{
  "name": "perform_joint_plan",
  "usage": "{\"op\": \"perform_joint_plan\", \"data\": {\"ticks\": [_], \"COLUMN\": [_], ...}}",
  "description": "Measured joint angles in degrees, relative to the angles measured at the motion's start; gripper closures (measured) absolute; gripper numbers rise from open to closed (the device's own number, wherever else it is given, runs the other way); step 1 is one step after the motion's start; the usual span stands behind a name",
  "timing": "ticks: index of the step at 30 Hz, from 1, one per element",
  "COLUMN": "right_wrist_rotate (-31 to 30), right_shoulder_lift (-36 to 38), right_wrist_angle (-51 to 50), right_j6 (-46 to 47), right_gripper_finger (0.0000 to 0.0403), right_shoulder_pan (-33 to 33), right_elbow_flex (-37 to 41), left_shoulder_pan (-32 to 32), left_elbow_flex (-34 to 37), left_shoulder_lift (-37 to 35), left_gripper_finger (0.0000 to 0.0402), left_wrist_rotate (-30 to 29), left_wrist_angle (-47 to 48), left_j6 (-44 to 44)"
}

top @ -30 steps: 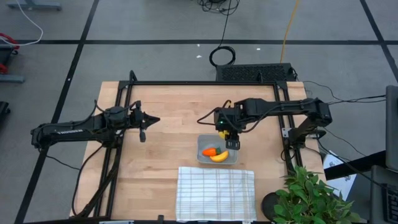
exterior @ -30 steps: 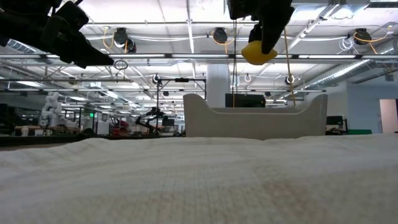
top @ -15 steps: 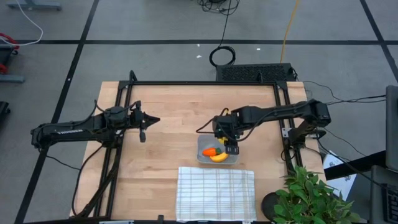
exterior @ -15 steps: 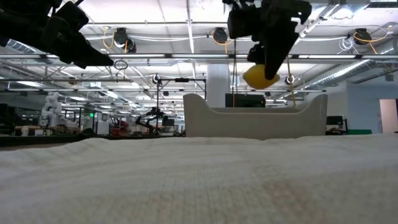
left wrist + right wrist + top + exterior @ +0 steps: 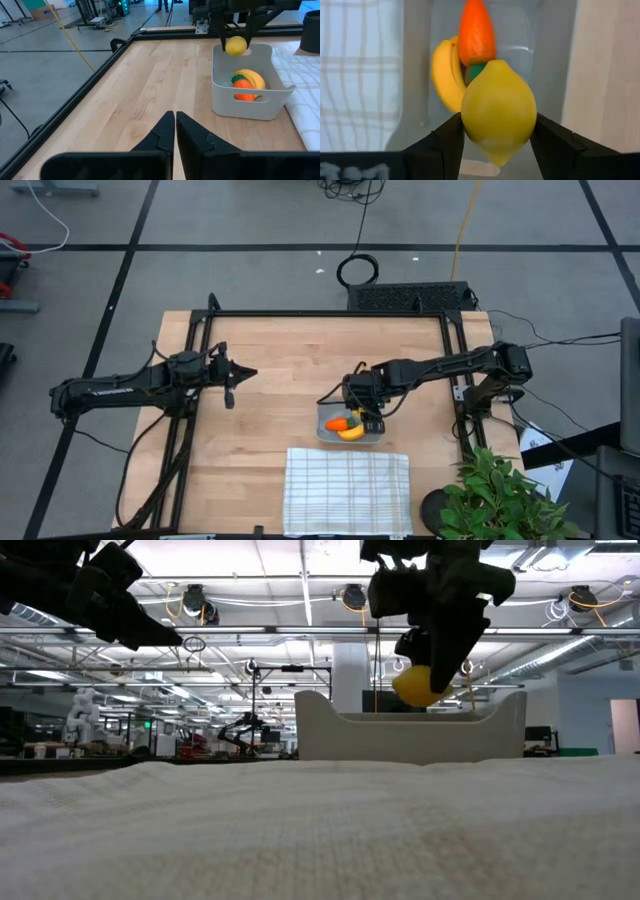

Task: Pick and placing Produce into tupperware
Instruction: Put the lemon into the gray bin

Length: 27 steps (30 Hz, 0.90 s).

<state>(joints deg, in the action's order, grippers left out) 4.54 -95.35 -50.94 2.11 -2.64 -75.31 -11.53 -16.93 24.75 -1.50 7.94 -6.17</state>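
Note:
The tupperware (image 5: 326,432) stands right of the table's middle, just beyond the white cloth; its wall (image 5: 240,107) and rim (image 5: 340,722) show too. Inside it lie the orange carrot (image 5: 339,423) (image 5: 476,31) and the yellow banana (image 5: 352,433) (image 5: 445,72) (image 5: 251,77). My right gripper (image 5: 371,420) (image 5: 498,132) hangs over the container's far right part, shut on the small round yellow fruit (image 5: 499,111) (image 5: 418,686) (image 5: 236,45). My left gripper (image 5: 231,388) (image 5: 175,131) waits shut above the table's left half, touching nothing. My right gripper pinches the yellow fruit between its two fingers (image 5: 451,135), one on each side of its widest part (image 5: 470,117). The fingers come from above, pointing down. The fruit is lifted clear, hanging above the tupperware's inside, just over the rim.
A white grid-striped cloth (image 5: 347,490) lies at the near edge, right below the tupperware. A leafy potted plant (image 5: 503,495) stands at the near right corner. Bare wood (image 5: 280,360) spreads across the far and left parts of the table.
My right gripper has moved down and toward the near edge with the yellow fruit, from beyond the tupperware's far rim to over its inside. The fruit has sunk almost to rim height. The hold has stayed shut.

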Motion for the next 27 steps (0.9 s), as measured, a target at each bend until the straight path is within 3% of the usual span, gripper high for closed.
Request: {"op": "perform_joint_plan", "data": {"ticks": [9, 27], "right_wrist_rotate": [-6.14, -6.19], "right_shoulder_lift": [-1.06, -7.61], "right_wrist_angle": [0.03, 1.43], "right_j6": [-3.55, -2.25], "right_gripper_finger": [0.0216, 0.0216], "right_shoulder_pan": [-4.17, -4.21], "right_elbow_flex": [0.0, 0.04], "left_shoulder_pan": [0.0, 0.0], "left_elbow_flex": [0.0, 0.0], "left_shoulder_lift": [0.0, 0.0], "left_gripper_finger": [0.038, 0.038], "left_wrist_rotate": [0.0, 0.14], "left_wrist_angle": [0.0, 0.15], "left_j6": [0.0, 0.33]}}
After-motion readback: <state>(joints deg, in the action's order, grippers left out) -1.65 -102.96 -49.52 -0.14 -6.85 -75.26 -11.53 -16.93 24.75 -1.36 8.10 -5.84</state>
